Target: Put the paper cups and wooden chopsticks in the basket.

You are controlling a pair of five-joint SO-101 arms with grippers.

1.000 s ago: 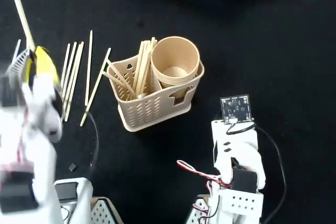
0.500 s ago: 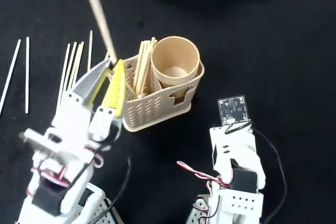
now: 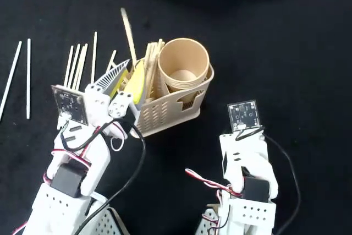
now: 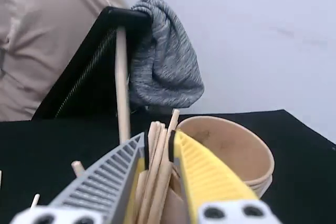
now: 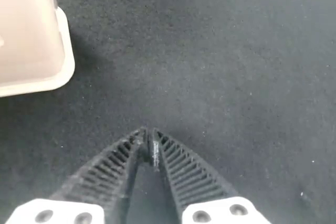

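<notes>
— Where is the chopstick (image 3: pixel 127 26) being seen?
— Standing over the basket (image 3: pixel 165 115), at the left gripper (image 3: pixel 130 63); that grip cannot be told. The right gripper (image 5: pixel 148 129) is being held closed on nothing.

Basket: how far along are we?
Done: cups stacked in the basket, with a bundle of chopsticks in the compartment beside them. In hand: the left gripper is opening beside one chopstick over that bundle. Left: loose chopsticks on the table, plus two more farther out.
</notes>
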